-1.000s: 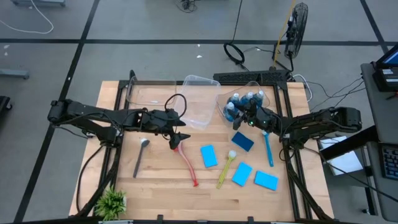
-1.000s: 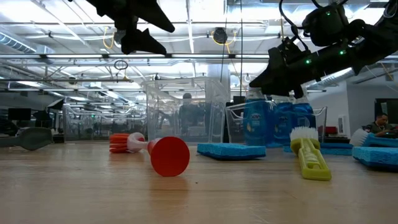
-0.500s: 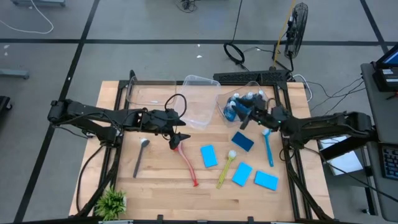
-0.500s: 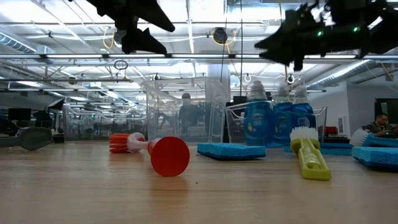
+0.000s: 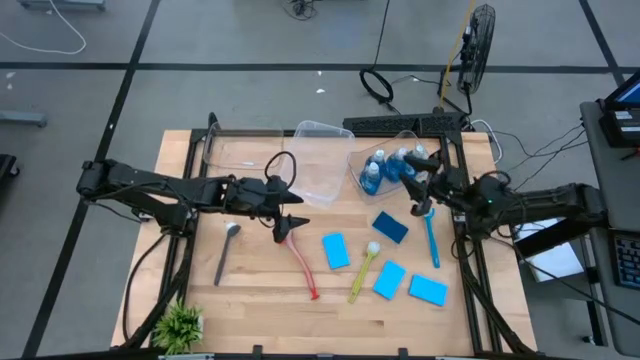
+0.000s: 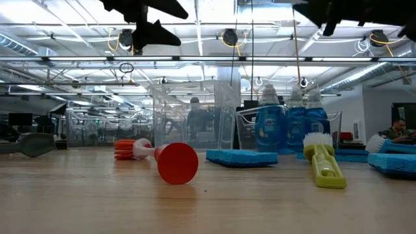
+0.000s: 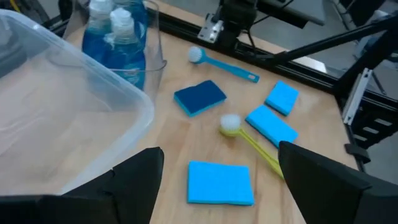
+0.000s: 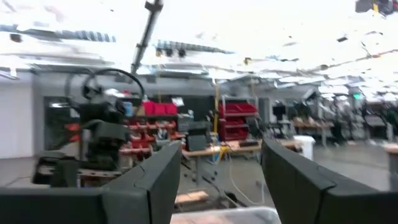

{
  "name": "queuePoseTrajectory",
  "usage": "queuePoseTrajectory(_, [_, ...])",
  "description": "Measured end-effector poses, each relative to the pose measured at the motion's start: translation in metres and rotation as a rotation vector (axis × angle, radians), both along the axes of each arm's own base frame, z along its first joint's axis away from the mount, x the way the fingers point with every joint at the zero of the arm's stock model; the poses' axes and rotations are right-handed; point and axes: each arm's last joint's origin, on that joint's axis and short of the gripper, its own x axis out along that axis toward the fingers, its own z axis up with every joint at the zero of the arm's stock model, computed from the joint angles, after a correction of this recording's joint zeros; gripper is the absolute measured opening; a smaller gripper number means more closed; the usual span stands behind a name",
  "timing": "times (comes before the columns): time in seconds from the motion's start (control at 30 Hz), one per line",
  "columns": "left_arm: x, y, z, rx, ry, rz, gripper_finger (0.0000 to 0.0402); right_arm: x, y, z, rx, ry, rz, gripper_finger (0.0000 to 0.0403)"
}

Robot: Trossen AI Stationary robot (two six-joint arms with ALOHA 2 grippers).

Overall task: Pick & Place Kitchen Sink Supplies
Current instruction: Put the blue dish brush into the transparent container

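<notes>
My left gripper point(image 5: 293, 222) point(image 7: 217, 186) hovers open above the red brush's point(image 5: 300, 262) bristle head; that brush lies flat on the table. My right gripper point(image 5: 418, 183) point(image 8: 221, 180) is open and empty, raised beside the clear bin point(image 5: 405, 150) that holds the blue bottles point(image 5: 383, 172), and it points up into the room. The yellow brush point(image 5: 362, 270), blue brush point(image 5: 431, 238) and grey brush point(image 5: 227, 250) lie flat. A dark blue sponge point(image 5: 390, 227) and three light blue sponges point(image 5: 335, 250) point(image 5: 388, 280) point(image 5: 428, 290) also lie on the wood.
Two more clear bins point(image 5: 322, 160) point(image 5: 235, 150) stand at the far side of the table. A small green plant point(image 5: 180, 325) sits at the near left corner. Bare wood shows along the near edge between the plant and the sponges.
My right gripper has risen away from the bottles, drawn back toward the table's right edge and tipped upward, staying open with nothing in it. The bottles stand in their bin as before.
</notes>
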Motion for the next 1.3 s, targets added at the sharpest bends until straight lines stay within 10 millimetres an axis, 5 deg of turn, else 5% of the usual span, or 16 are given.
queuePoseTrajectory(0.23, [-0.001, -0.016, 0.002, -0.003, -0.021, -0.058, 0.0327, -0.009, 0.018, 0.011, -0.051, 0.005, 0.044, 0.0208])
queuePoseTrajectory(0.43, [-0.002, -0.033, 0.016, 0.042, -0.152, -0.147, 0.0314, -0.007, 0.034, 0.04, -0.065, 0.159, 0.037, 0.0208])
queuePoseTrajectory(0.87, [-0.035, -0.061, 0.042, 0.155, -0.255, -0.166, 0.0321, -0.004, 0.073, 0.075, 0.046, 0.464, 0.193, 0.0208])
queuePoseTrajectory(1.3, [-0.083, -0.05, 0.01, 0.076, -0.379, -0.109, 0.0318, -0.007, 0.088, 0.069, 0.208, 0.712, 0.256, 0.0208])
